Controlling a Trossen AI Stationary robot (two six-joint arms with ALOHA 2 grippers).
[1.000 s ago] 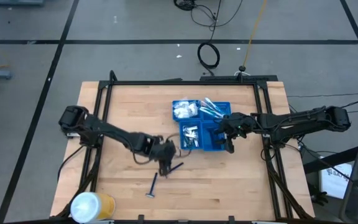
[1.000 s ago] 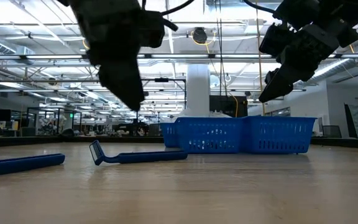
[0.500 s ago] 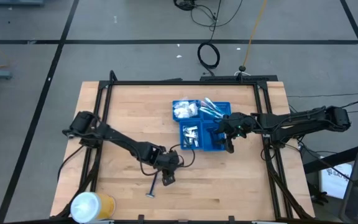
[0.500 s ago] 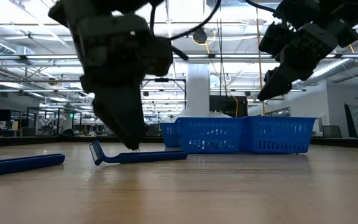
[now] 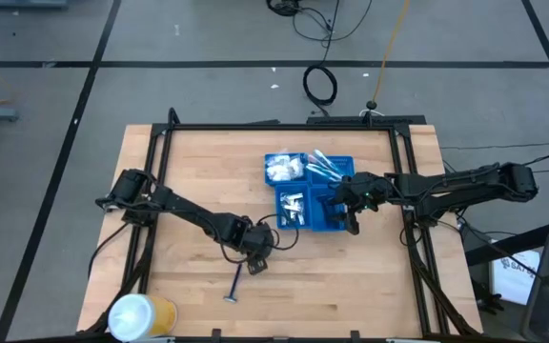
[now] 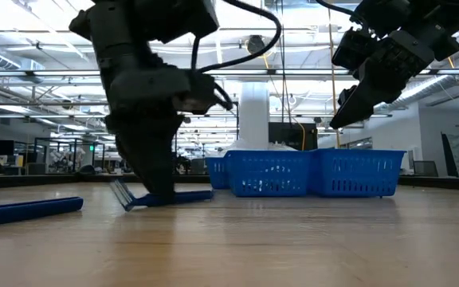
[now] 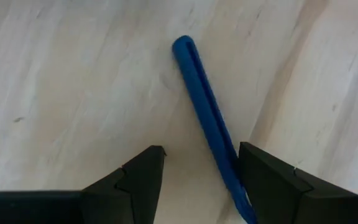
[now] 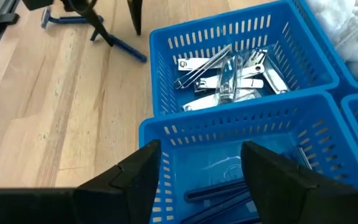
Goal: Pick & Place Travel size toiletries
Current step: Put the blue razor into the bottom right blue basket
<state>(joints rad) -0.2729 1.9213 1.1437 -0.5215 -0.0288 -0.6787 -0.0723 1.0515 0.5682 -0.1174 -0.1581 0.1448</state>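
A dark blue razor point(image 7: 205, 106) lies flat on the wood, head point(image 6: 123, 194) and handle both showing in the low view. My left gripper point(image 7: 201, 149) is down at the table point(image 5: 198, 162) over it, open, one finger on each side of the handle. A second blue razor point(image 5: 233, 286) lies nearer the front edge. My right gripper point(image 8: 201, 149) hangs open above the blue compartment tray point(image 5: 267, 164), over a compartment holding dark blue sticks point(image 8: 219, 190). The neighbouring compartment holds silver nail clippers point(image 8: 229, 68). My left gripper comes from above, pointing down, its fingers standing across the razor's handle. The handle point(image 7: 229, 168) lies against the inner side of one finger point(image 7: 260, 174); the other finger stands apart from it. The razor rests flat on the table.
A big white-lidded yellow tub point(image 5: 141, 314) sits at the front left corner. A black frame point(image 5: 284, 127) runs round the table. Bare wood lies left of the tray and along the front. White packets point(image 5: 284, 170) and pale sticks point(image 5: 327, 167) fill the tray's far compartments.
My left gripper has come down to the tabletop and a little toward the near edge, tipping more steeply, and now straddles the razor's handle. The razor has turned slightly on the table in the last half second. My right gripper has kept its place above the tray.
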